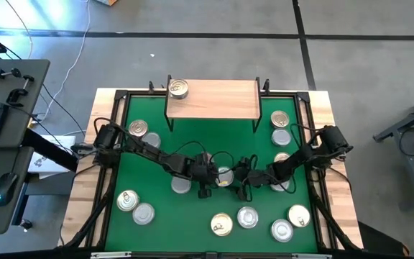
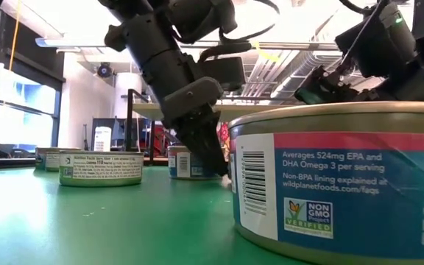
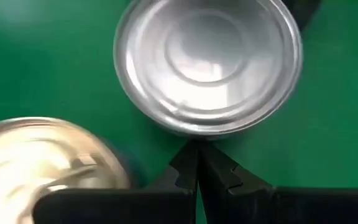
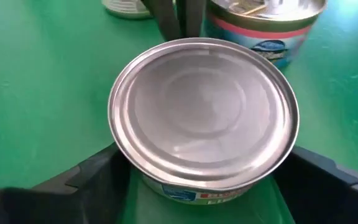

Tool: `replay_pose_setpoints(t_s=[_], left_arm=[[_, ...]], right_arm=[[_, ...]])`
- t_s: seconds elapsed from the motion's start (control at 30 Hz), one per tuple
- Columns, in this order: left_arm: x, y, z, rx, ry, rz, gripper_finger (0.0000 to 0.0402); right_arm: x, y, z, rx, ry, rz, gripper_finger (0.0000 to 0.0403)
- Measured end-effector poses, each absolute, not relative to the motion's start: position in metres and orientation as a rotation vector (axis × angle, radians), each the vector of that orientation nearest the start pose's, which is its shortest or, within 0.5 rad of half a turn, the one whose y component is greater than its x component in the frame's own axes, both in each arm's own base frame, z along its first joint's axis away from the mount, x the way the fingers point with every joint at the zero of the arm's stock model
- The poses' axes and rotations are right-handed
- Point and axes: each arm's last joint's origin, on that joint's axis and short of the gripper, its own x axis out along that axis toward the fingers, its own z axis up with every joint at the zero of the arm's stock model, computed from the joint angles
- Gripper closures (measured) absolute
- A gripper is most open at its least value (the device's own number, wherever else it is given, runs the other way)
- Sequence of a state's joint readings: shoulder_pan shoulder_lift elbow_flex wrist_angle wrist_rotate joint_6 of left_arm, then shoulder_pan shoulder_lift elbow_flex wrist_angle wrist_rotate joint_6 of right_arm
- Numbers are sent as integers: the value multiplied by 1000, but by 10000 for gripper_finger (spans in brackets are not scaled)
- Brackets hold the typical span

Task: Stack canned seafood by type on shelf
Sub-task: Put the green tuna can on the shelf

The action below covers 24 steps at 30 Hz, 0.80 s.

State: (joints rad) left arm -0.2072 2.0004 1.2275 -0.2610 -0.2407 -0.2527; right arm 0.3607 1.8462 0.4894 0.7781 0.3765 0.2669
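A silver-lidded can (image 1: pixel 225 175) stands on the green table between both grippers. My right gripper (image 4: pixel 204 186) has it between its two fingers (image 4: pixel 98 174). My left gripper (image 3: pixel 195 148) is shut, its tips at the can's opposite side (image 4: pixel 179 18); in the low view it slants down to the table (image 2: pixel 210 158). The shelf (image 1: pixel 213 99), a light-wood board on black legs, stands at the table's far edge with one gold-lidded can (image 1: pixel 178 88) resting on its left end. Other cans of seafood sit flat on the table. My left gripper's shut fingertips (image 3: pixel 188 158) meet the can's rim (image 3: pixel 194 132) on the side away from my right gripper, slanting down from above. The can rests flat on the table. My right gripper holds the can's round side wall (image 4: pixel 135 177) between its two fingers, one on each side, coming in low and slanting down. The can stands upright, lid up, its bottom on the table.
A can with a teal and pink label (image 4: pixel 266 25) stands just beyond the held can, and a gold-lidded one (image 3: pixel 42 162) beside my left gripper. Several more cans lie at the left (image 1: pixel 138 129), near left (image 1: pixel 127 201), near right (image 1: pixel 282 230) and far right (image 1: pixel 280 119).
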Motion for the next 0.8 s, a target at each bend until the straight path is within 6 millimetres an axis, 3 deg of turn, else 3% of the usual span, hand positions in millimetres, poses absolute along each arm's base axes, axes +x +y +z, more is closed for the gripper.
replay_pose_setpoints(t_s=[0.23,0.4,0.6,0.8], left_arm=[[380,-75,129,26,1076,214,401],[375,-78,134,38,1093,237,401],[364,-90,161,71,1028,278,401],[355,-102,186,135,914,356,401]], right_arm=[[259,99,88,38,558,-98,73],[249,101,105,20,574,-130,76],[240,96,148,21,515,-161,76],[243,70,206,-35,472,-254,76]])
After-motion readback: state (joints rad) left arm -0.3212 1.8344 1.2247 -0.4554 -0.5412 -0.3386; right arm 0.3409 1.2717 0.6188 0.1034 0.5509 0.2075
